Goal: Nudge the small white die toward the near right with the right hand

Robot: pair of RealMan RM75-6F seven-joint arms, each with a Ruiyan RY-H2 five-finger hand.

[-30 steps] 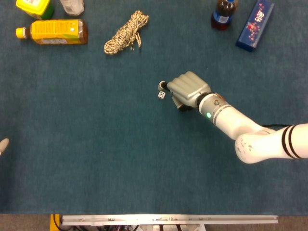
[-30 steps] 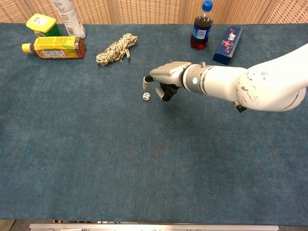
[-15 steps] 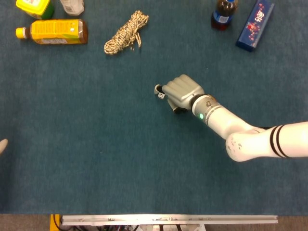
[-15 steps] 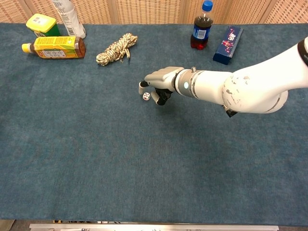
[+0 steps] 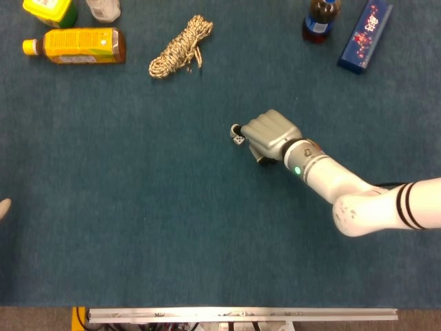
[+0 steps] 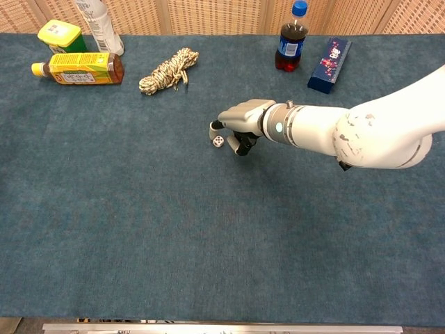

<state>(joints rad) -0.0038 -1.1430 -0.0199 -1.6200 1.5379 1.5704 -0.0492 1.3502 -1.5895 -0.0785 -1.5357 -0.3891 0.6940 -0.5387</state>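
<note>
The small white die (image 5: pixel 238 141) lies on the blue-green cloth near the table's middle, also seen in the chest view (image 6: pixel 218 142). My right hand (image 5: pixel 271 134) sits just right of it, fingers curled in and holding nothing. One fingertip (image 6: pixel 214 127) reaches down on the far left side of the die and seems to touch it. The white right forearm (image 6: pixel 334 129) runs off to the right. At the left edge of the head view a pale sliver of my left hand (image 5: pixel 4 207) shows; how its fingers lie is hidden.
At the far left are an orange juice bottle (image 6: pixel 78 68) on its side, a yellow-lidded tub (image 6: pixel 61 35) and a white bottle (image 6: pixel 97 24). A coiled rope (image 6: pixel 167 70) lies behind the die. At the far right are a cola bottle (image 6: pixel 290 45) and a blue box (image 6: pixel 329 64).
My right hand swept left past the die, then drew back to the right and nearer. The die has shifted a little toward the near right.
</note>
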